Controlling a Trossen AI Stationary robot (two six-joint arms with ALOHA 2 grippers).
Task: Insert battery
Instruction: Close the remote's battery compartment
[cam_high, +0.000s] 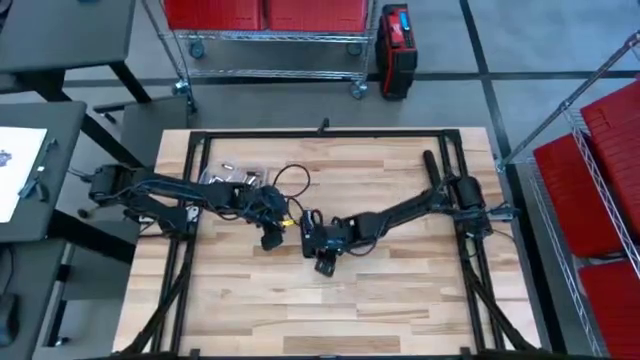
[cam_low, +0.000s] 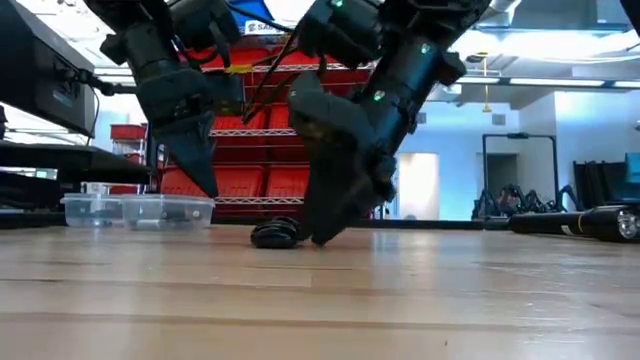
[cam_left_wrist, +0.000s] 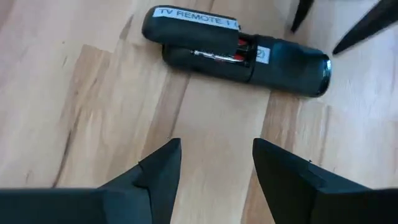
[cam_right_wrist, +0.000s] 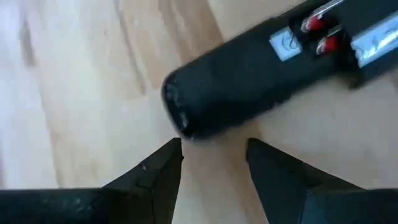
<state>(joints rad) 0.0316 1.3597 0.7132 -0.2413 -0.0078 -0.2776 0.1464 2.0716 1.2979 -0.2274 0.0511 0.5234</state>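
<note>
A black TV remote (cam_left_wrist: 249, 53) lies on the wooden table with its battery bay (cam_left_wrist: 239, 48) uncovered; red and silver ends show inside. Its labelled cover (cam_left_wrist: 186, 22) lies alongside, partly over it. In the low view the remote (cam_low: 275, 235) is flat on the table. My left gripper (cam_left_wrist: 214, 146) hangs open above the table (cam_low: 205, 185), a little short of the remote's long side. My right gripper (cam_right_wrist: 213, 146) is open and low (cam_low: 320, 235), its fingertips just short of the remote's rounded end (cam_right_wrist: 186, 109). From above, both grippers (cam_high: 270, 240) (cam_high: 323, 265) are near the table's middle.
Clear plastic boxes (cam_low: 140, 210) stand at the far left of the table, near small loose parts (cam_high: 228, 177). A black cable (cam_high: 290, 180) loops behind the left arm. A dark tube (cam_low: 580, 222) lies at the right. Bare wood (cam_high: 330, 310) stretches to the near edge.
</note>
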